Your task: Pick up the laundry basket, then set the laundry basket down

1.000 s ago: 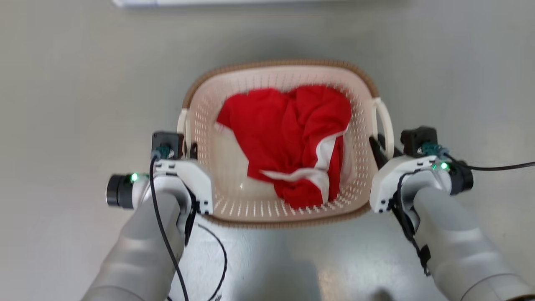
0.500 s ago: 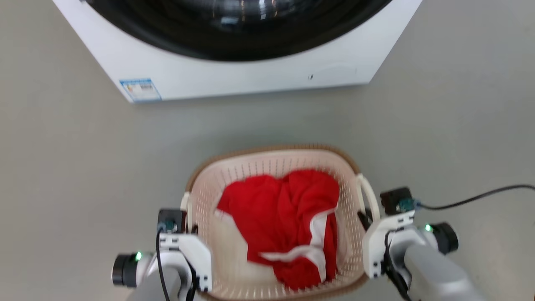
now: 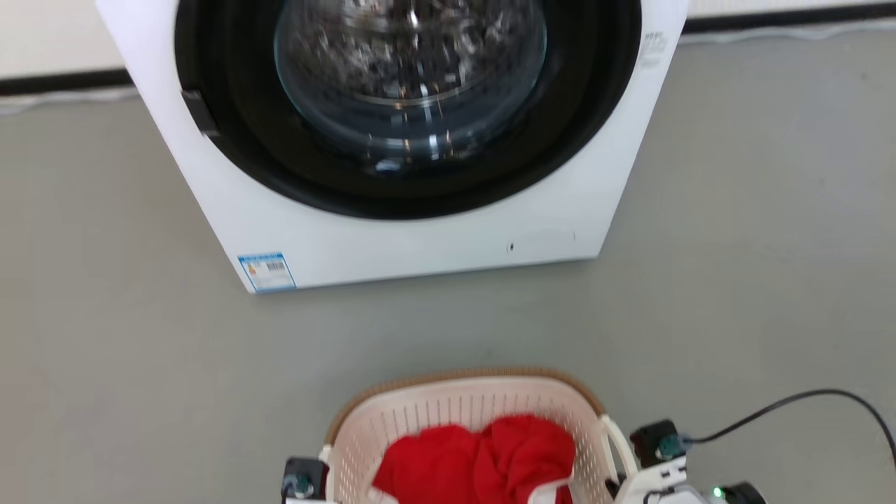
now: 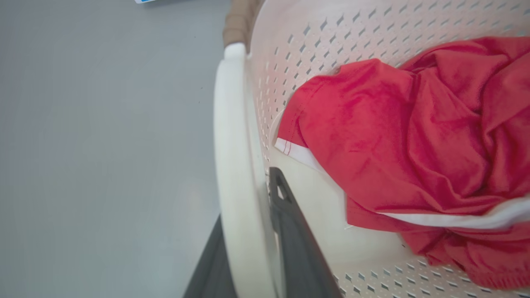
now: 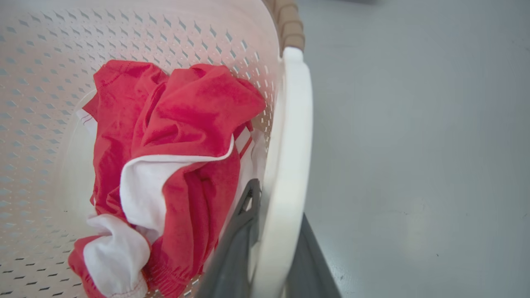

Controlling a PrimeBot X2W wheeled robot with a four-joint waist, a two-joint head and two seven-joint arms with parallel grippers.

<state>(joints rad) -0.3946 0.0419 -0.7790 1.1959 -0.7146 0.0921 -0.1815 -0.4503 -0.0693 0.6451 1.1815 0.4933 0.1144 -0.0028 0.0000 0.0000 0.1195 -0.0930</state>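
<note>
Entry: the small cream-white perforated plastic laundry basket (image 3: 420, 409), rounded-rectangular with a brown woven-look rim, is showing at the bottom edge of your head view. It is hanging in front of the machine, well apart from it, between your two arms. Its base is hanging clear of the floor.

A crumpled red-and-white cloth garment (image 4: 393, 124) is lying loose inside, covering only part of the bottom. Judgement: you are dealing with a light load. The shell is looking thin and a little springy, its walls are likely to flex under a squeeze, and the plastic is smooth enough to slip. The cloth is likely to slide if you tilt.

Hold points: the two side handles.
- Your left gripper (image 4: 248, 215) is pinching the smooth white left handle (image 4: 232, 136), with one dark finger inside the loop by the wall and the other outside.
- Your right gripper (image 5: 277, 207) is pinching the white right handle (image 5: 290, 136) the same way.

Both grips are sitting toward the near end of each handle, so the far end may dip. You are best moving both arms level and together.

Outward: pale grey smooth floor (image 3: 105, 364) is lying all round. A white front-loading washing machine (image 3: 420, 252) with a dark round door is standing beyond. A thin black cable (image 3: 798, 397) is looping off to the right from your right wrist.
</note>
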